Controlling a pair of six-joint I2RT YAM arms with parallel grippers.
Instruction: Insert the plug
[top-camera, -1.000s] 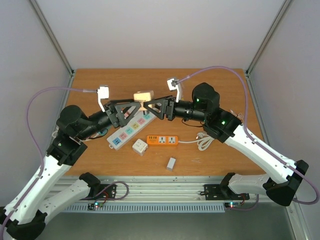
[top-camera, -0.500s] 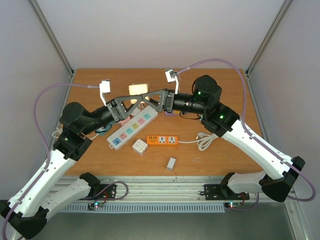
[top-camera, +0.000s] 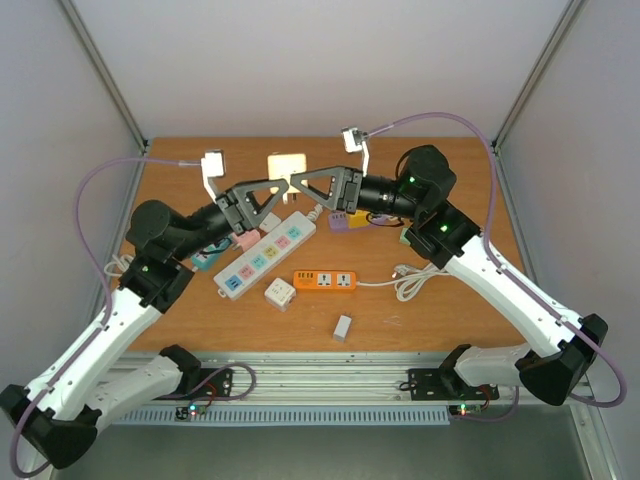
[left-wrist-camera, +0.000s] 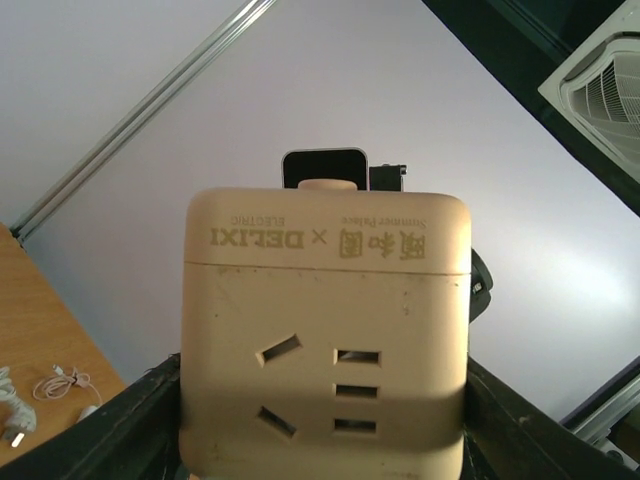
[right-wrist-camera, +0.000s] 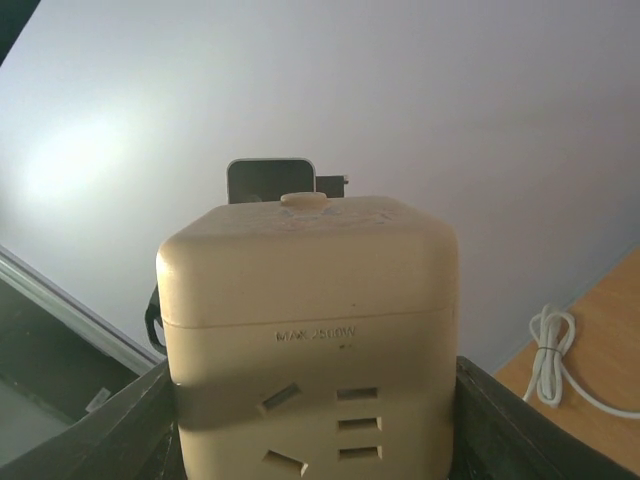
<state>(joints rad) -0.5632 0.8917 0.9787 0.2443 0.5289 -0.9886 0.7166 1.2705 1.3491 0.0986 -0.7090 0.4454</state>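
Grippers first: the left gripper (top-camera: 268, 192) and right gripper (top-camera: 308, 184) are both pinching the same beige cube adapter (top-camera: 287, 165), one from each side. From the top view it's up in the air over the far end of the white power strip (top-camera: 264, 254). An orange strip (top-camera: 325, 282) lies just near-right of the white power strip, a small white cube (top-camera: 279, 293) sits just beside its near end, and a coil of white cable (top-camera: 408, 284) is well off to its right.

Left wrist view: the adapter fills the frame, socket face toward the camera, with the dark fingers (left-wrist-camera: 110, 425) pressed against its lower sides. Can't see any prongs from here.

Right wrist view: same deal with another socket face, fingers (right-wrist-camera: 120, 425) snug on both flanks. No prongs here either, so I'd guess they're on a hidden face.

How I'd handle this step:
- Two grips on one block will fight each other, so let one arm carry it and have the other let go.
- Get the prong face square to the top of the white power strip, line up over one outlet, then press straight down with no tilt.
- The strip looks loose on the table (top-camera: 450, 320), so it'll probably skid. Pinning it with the free gripper should help.
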